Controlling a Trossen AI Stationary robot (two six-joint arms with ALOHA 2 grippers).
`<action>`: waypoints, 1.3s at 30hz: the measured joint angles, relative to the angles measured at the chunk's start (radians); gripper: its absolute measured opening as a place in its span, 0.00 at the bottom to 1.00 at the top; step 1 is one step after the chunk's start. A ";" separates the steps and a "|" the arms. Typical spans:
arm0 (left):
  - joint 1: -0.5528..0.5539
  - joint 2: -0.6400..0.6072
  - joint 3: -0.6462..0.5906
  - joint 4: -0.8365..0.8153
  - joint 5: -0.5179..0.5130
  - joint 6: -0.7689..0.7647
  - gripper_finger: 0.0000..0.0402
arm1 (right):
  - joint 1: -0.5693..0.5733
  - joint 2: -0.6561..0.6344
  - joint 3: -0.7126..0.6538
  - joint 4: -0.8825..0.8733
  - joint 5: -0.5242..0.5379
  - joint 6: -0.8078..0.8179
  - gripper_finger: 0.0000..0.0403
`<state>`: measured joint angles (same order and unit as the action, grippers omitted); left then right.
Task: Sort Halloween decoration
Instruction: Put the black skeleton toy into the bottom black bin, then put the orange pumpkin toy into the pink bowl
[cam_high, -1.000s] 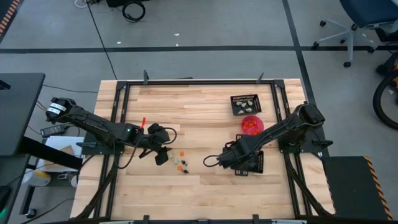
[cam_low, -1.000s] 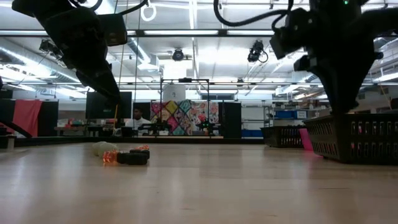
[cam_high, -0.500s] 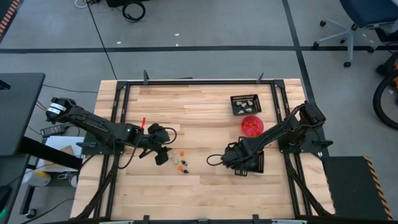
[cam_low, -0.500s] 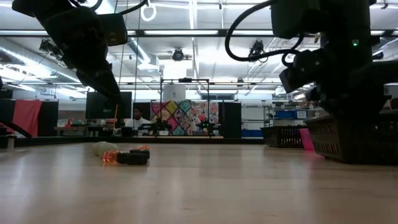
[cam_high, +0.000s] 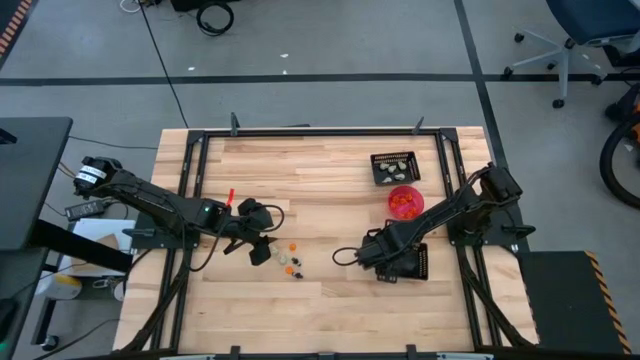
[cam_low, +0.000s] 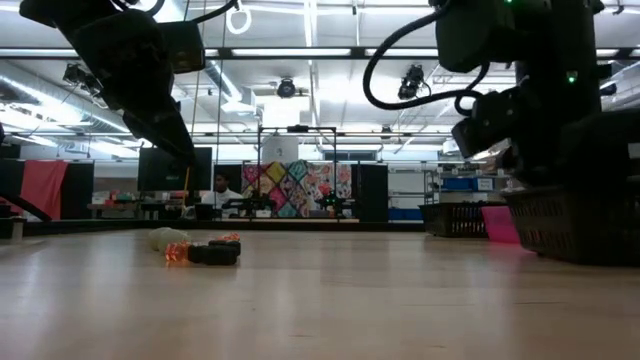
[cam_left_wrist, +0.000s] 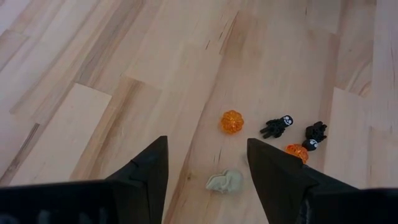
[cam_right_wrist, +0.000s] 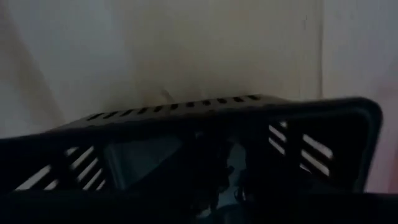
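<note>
Since the earlier frame the right gripper (cam_high: 388, 262) is sitting lower and further over the near black mesh tray (cam_high: 412, 264), its arm now covering most of that tray from above; that tray has shifted slightly to the right, everything else is staying put. The Halloween decoration (cam_high: 291, 263), a small cluster of orange, black and cream trinkets, is lying on the wooden table (cam_high: 320, 190) left of centre, just beside the left gripper (cam_high: 262, 251). The left gripper is hovering over them with jaws apart, a cream piece (cam_left_wrist: 224, 182) lying between its fingers (cam_left_wrist: 149, 168). Right jaws: partly apart; cannot tell whether they are moving, view too dark. The far mesh tray (cam_high: 394, 166) is holding cream pieces, the pink-red bowl (cam_high: 405, 201) orange ones.
</note>
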<state>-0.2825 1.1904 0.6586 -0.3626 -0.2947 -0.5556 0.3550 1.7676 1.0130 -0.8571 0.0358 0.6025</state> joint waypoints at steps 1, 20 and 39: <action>0.000 0.000 0.000 0.000 0.000 0.000 0.48 | 0.000 0.000 0.009 -0.016 -0.006 0.000 0.36; 0.000 0.000 0.000 0.007 0.000 0.000 0.48 | 0.018 0.000 0.309 -0.177 0.234 -0.030 0.36; 0.000 0.001 0.000 0.027 0.000 0.001 0.48 | 0.000 0.122 0.310 0.547 0.319 -0.352 0.36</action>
<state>-0.2829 1.1912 0.6590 -0.3351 -0.2947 -0.5549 0.3546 1.8899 1.3228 -0.3099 0.3546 0.2506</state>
